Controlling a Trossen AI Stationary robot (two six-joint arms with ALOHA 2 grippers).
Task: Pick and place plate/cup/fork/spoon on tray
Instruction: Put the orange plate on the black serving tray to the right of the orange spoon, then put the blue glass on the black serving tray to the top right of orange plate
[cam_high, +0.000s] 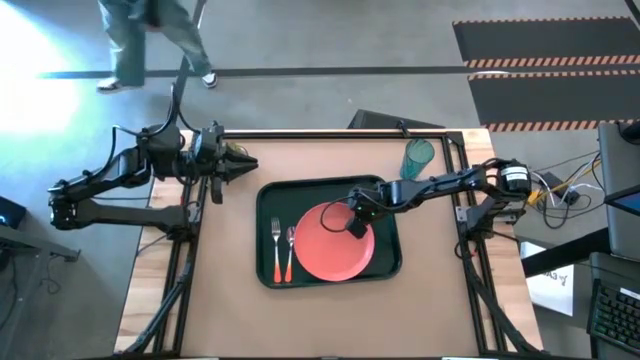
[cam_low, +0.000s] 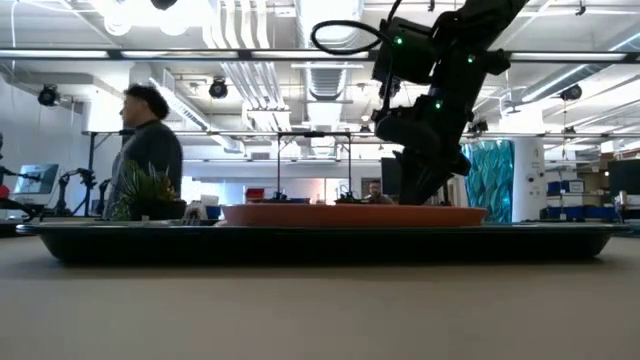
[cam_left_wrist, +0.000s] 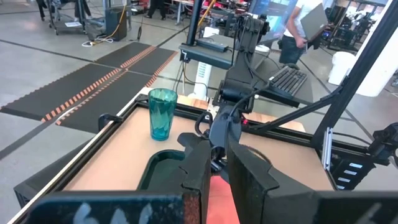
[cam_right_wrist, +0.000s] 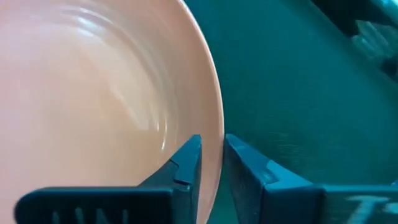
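The right pincer (cam_high: 352, 222) sits over the tray (cam_high: 268, 195) at the plate's (cam_high: 335, 250) one-o'clock rim, and its wrist view shows the two fingers (cam_right_wrist: 186, 163) straddling that rim with only a narrow gap, one inside the plate and one outside; whether they pinch the edge or have just let go cannot be told. The plate lies flat about the tray's middle, with the fork (cam_high: 276, 247) and spoon (cam_high: 290, 247) side by side at its nine o'clock, also on the tray. The cup (cam_high: 418, 156) stands upright on the bench (cam_high: 240, 310), off the tray at its one-o'clock corner, so it looks like the one piece left to move. The main risk is the lift-off: if the fingers rise before parting fully, they could drag the rim up and tip or slide the plate toward the cutlery. Swinging then toward the cup, the arm passes close and could knock the light tumbler over. The left pincer (cam_high: 240, 165) waits beyond the tray's ten-o'clock corner, fingers pressed together and empty.
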